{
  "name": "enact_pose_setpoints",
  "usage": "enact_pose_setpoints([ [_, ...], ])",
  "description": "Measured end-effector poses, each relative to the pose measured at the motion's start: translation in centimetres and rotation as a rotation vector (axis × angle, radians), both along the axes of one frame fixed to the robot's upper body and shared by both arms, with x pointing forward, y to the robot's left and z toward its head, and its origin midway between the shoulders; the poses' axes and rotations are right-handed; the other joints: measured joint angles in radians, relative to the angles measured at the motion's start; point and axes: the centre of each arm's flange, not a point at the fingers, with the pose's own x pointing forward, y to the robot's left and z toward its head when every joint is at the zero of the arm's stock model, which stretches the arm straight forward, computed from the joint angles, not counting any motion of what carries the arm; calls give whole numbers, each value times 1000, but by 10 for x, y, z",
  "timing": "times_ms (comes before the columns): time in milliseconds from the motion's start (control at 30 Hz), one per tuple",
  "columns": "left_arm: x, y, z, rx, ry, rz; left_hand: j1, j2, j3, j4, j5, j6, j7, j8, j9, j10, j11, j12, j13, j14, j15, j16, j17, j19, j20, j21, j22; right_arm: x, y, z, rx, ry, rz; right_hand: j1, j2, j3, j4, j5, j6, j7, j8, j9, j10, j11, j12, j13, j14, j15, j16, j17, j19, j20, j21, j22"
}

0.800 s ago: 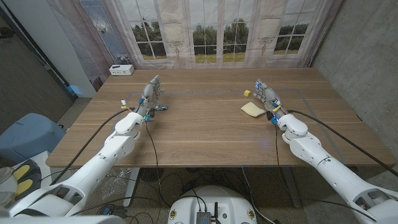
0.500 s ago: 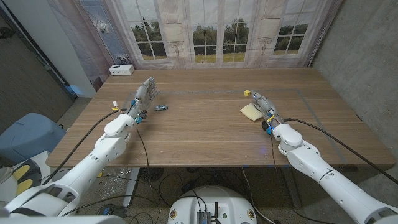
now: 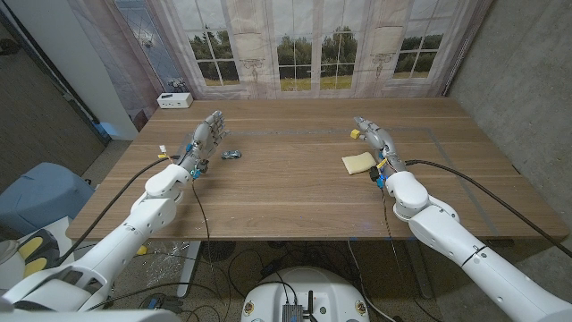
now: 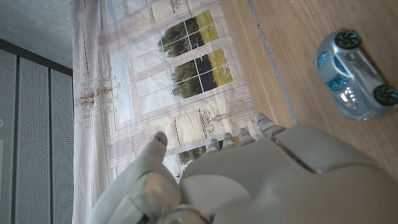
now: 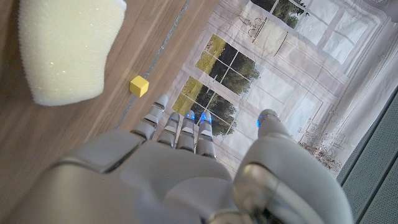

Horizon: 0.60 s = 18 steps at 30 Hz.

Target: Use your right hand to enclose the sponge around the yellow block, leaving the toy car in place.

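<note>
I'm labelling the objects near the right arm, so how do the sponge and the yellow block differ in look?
The sponge is pale yellow, flat, rounded and porous, while the yellow block is a deeper yellow, smooth-sided cube. The sponge is clearly the larger of the two. In the head view the sponge lies nearer the robot and the yellow block farther back. Both rest on the wooden table, apart from each other, with no robot hand holding either.

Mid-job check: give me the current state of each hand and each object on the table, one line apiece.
right hand: open, holding nothing, beside the sponge
left hand: open, holding nothing, apart from the toy car
sponge: lying on the table, not wrapped around anything
yellow block: bare on the table, apart from the sponge
toy car: on its wheels, untouched
</note>
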Motion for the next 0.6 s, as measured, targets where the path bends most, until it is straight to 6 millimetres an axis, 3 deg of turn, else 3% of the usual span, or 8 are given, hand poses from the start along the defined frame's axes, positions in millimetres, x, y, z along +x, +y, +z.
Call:
enact_pose_setpoints([
  [600,-12,-7,-3,14,-17,13,0,0,0,0,0,0,0,4,0,0,0,0,0,0,0,0,0,0,0,0,0,-19,-4,10,-120,-5,-147,19,12,10,-17,0,21,0,7,0,14,4,4,0,21,0,8,-5,18,-1,-7,0],
])
